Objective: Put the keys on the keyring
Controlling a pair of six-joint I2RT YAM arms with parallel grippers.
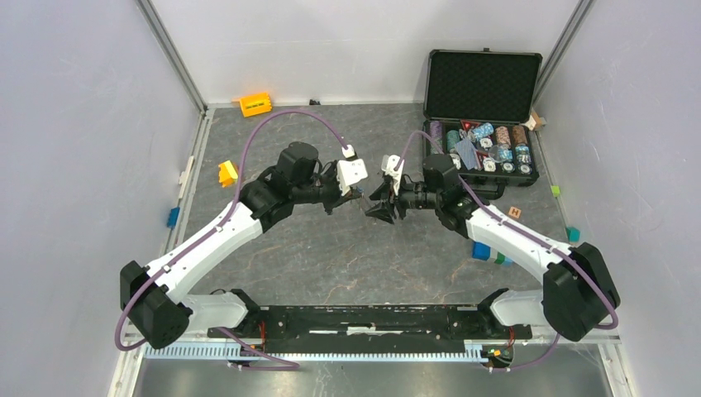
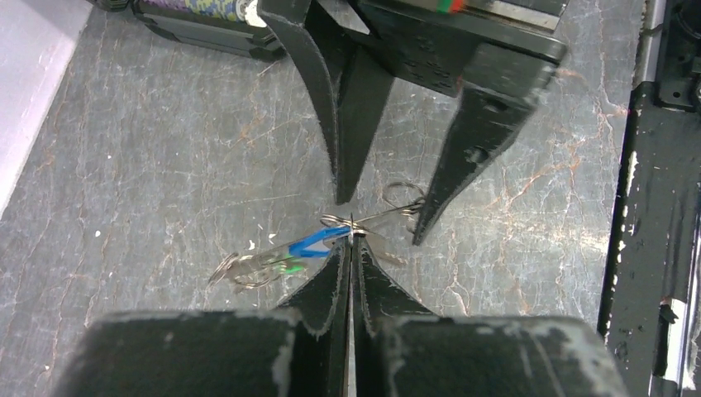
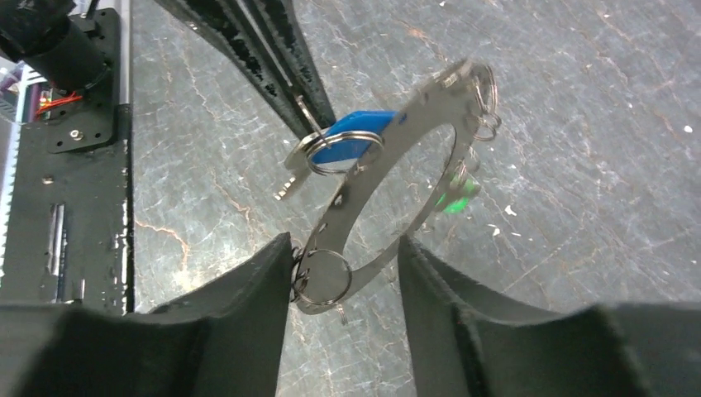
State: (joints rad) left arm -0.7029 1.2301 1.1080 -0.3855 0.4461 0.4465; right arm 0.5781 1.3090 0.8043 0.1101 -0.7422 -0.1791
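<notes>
The keyring [image 3: 417, 103], a wide flat metal ring with small split rings on its rim, hangs tilted above the table between both grippers. The blue key [image 3: 351, 141] sits at its rim and the green key [image 3: 456, 198] shows blurred on its far side. My left gripper [image 2: 351, 236] is shut, pinching the split ring by the blue key [image 2: 314, 241]. My right gripper [image 3: 347, 248] straddles the keyring's near end with jaws half open, both fingers closing on its rim. From above, the left gripper [image 1: 361, 192] and right gripper [image 1: 382, 207] meet mid-table.
An open black case [image 1: 484, 83] of poker chips stands at the back right. Loose blocks lie around: orange [image 1: 255, 104], yellow [image 1: 227, 173], blue [image 1: 481, 251] and a wooden cube [image 1: 515, 212]. The black base rail [image 1: 364, 318] runs along the near edge.
</notes>
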